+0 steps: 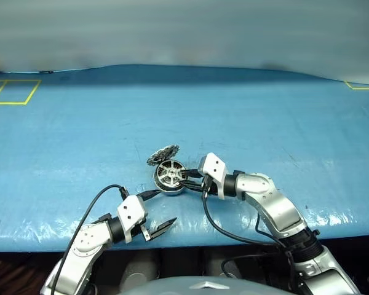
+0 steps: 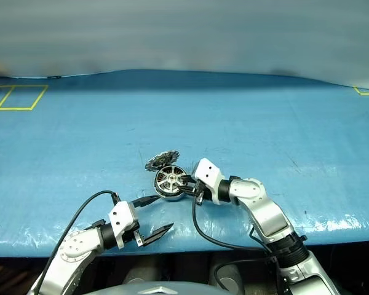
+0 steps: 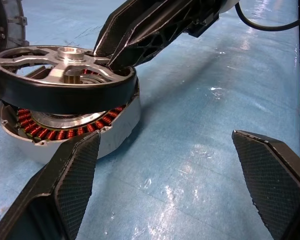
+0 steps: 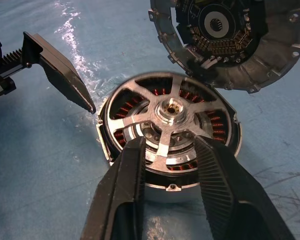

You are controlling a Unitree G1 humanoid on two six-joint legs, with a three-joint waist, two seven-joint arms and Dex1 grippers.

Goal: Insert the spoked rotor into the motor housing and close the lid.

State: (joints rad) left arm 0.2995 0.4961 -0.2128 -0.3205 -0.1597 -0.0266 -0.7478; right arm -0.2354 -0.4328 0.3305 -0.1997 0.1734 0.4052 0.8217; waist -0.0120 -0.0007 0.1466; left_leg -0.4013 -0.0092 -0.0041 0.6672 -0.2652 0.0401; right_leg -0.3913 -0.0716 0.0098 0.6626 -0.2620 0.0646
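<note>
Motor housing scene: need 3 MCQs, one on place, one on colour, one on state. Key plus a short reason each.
1. Where is the spoked rotor?
A. On top of the motor housing, sitting tilted
B. On the table beside the yellow tape
C. Between the left gripper's fingers

2. What colour are the windings under the rotor?
A. Green
B. Copper-red
C. White

3. What state is the lid in?
A. Shut flat over the housing
C. Lying loose at the table edge
B. Swung up open behind the housing

Key:
1 A: the left wrist view shows the rotor on the housing with one side raised, not fully seated.
2 B: copper-red coils show between the spokes and under the rim.
3 B: the lid stands up at the housing's far rim, its inner face showing.
</note>
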